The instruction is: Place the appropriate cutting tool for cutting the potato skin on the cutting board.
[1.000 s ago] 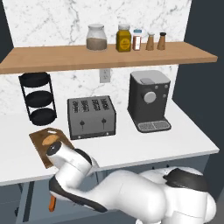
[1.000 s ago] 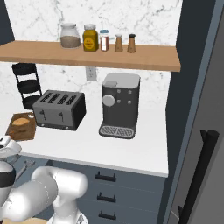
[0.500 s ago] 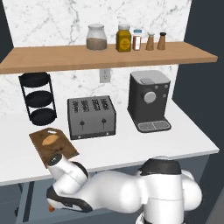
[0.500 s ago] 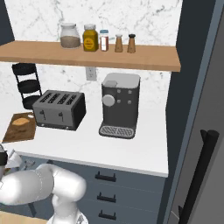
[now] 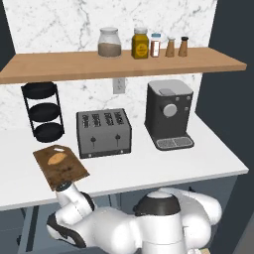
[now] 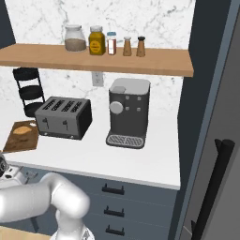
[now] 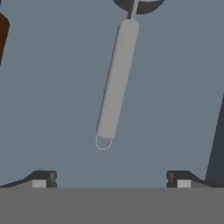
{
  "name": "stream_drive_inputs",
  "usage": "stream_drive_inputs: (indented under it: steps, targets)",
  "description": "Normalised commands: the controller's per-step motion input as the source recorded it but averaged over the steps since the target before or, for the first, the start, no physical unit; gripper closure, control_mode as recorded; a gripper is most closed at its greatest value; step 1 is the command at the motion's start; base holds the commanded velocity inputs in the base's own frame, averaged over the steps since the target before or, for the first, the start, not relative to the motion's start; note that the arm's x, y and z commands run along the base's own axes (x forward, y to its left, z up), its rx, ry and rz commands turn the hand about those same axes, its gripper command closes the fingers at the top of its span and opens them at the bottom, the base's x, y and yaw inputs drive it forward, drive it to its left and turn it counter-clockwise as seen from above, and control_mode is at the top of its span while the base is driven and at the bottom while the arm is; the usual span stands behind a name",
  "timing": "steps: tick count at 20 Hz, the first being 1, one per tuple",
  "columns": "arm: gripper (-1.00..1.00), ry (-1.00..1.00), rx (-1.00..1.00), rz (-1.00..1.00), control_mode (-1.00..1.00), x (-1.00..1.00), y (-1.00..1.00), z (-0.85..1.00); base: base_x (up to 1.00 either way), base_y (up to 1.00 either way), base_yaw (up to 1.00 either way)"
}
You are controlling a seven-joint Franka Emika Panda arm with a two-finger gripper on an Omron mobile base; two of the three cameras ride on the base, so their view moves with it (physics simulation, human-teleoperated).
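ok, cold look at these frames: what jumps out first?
The grey peeler lying lengthwise ahead of the open gripper in the hand view. On the counter, the dark cutting board with the potato on it sits left of the toaster.

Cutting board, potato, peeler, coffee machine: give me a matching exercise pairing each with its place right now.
Things:
1. potato
2. cutting board
3. peeler
4. coffee machine

Places:
A. on the counter in front of the toaster, near the edge
B. on the board
C. right of the toaster
D. on a grey surface, ahead of the open fingers in the hand view

Pairs: 1-B, 2-A, 3-D, 4-C
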Motion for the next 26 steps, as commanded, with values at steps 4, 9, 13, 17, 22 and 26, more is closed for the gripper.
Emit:
stream_drive_inputs:
  steps: [4,9,13,17,22,26]
  targets:
    - [-1.00,0.21,0.00,0.00,-1.00,-0.05,0.24,-0.38,0.00,0.00,0.00]
    - [-1.00,0.17,0.00,0.00,-1.00,-0.27,0.23,-0.50,0.00,0.00,0.00]
    - [-1.00,0.05,0.02,0.00,-1.00,-0.78,0.17,-0.37,0.00,0.00,0.00]
    - [-1.00,0.02,0.05,-0.07,-1.00,-1.00,0.11,-0.07,0.00,0.00,0.00]
    - [-1.00,0.05,0.07,-0.14,-1.00,-1.00,0.08,-0.04,0.00,0.00,0.00]
    - [-1.00,0.02,0.08,-0.16,-1.00,-1.00,0.03,-0.02,0.00,0.00,0.00]
